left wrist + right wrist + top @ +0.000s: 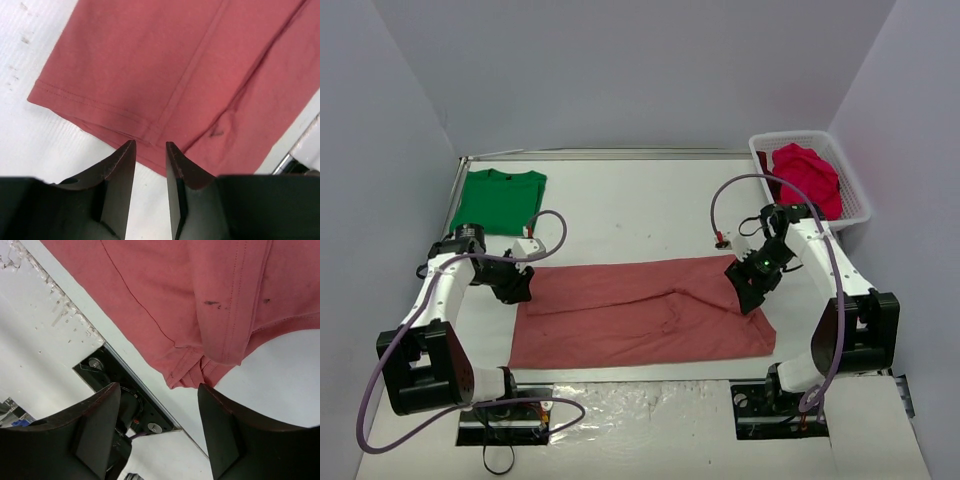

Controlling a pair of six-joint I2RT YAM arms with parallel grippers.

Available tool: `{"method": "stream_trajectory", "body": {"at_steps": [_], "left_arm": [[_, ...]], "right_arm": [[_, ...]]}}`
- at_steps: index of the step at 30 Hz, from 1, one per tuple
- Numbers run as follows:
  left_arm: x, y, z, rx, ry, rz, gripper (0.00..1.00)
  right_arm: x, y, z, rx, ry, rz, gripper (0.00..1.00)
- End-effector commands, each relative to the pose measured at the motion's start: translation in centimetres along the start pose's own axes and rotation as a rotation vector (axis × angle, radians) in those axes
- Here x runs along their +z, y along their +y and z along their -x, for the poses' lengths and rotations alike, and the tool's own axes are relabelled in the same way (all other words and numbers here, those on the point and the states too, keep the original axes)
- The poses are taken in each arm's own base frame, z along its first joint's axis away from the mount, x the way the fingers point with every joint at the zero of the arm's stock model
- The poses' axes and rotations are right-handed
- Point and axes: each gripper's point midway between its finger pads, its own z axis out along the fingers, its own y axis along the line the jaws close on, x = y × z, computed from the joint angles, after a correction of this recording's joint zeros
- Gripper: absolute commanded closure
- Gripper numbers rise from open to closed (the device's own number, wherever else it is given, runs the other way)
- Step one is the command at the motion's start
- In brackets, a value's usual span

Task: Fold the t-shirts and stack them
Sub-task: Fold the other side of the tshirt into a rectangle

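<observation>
- Green t-shirt (498,200): lies flat at the far left corner of the white counter (640,200), well apart from the other garments.
- Left gripper (517,285): sits at the left end of the pink t-shirt. In the left wrist view the gripper (150,145) has its jaws a narrow gap apart, with nothing between them. The stitched hem lies just beyond the tips.
- Pink t-shirt (640,310): spread lengthwise from left to right across the near middle of the counter, with a crease running along it.
- Right gripper (752,290): sits at the right end of the pink t-shirt. In the right wrist view the gripper (160,387) has its jaws wide apart and grasps nothing. A bunched corner of the cloth (200,290) lies just ahead.
- Basket (855,185): white lattice, at the far right, holding a crumpled crimson t-shirt (807,175).
</observation>
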Motion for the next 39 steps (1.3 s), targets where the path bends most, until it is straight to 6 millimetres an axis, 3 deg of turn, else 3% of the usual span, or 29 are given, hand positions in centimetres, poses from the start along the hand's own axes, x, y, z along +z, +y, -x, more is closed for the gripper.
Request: {"method": "stream_trajectory", "body": {"at_steps": [1,6,8,13,17,22,30,39], "left_arm": [[-2.0,-0.4,1.2,0.097,0.005,-0.021,0.7],[-2.9,1.1,2.4,0.076,0.0,0.054,0.68],[-2.9,1.7,3.1,0.032,-0.029,0.08,0.68],[-2.3,4.0,4.6,-0.158,-0.09,0.139,0.68],[-2.0,3.5,5.7,-0.269,-0.135,0.089,0.68],[-1.9,3.3,5.9,-0.282,-0.153,0.085,0.68],[-1.3,3.7,4.6,-0.308,-0.111,0.101,0.67],[-0.7,4.1,4.1,-0.333,-0.092,0.097,0.67]], "right_arm": [[-1.0,0.0,0.2,-0.028,0.014,0.0,0.41],[-3.2,-1.2,3.2,-0.057,-0.06,-0.048,0.39],[-3.1,-1.5,4.1,-0.062,-0.077,-0.028,0.39],[-0.8,-2.7,6.1,-0.043,-0.084,0.092,0.41],[1.9,-4.1,7.3,-0.016,-0.071,0.182,0.42],[3.5,-5.6,8.7,-0.012,-0.075,0.243,0.44],[5.7,-6.4,9.5,-0.004,-0.036,0.293,0.44],[8.2,-5.6,8.7,-0.009,0.052,0.356,0.47]]}}
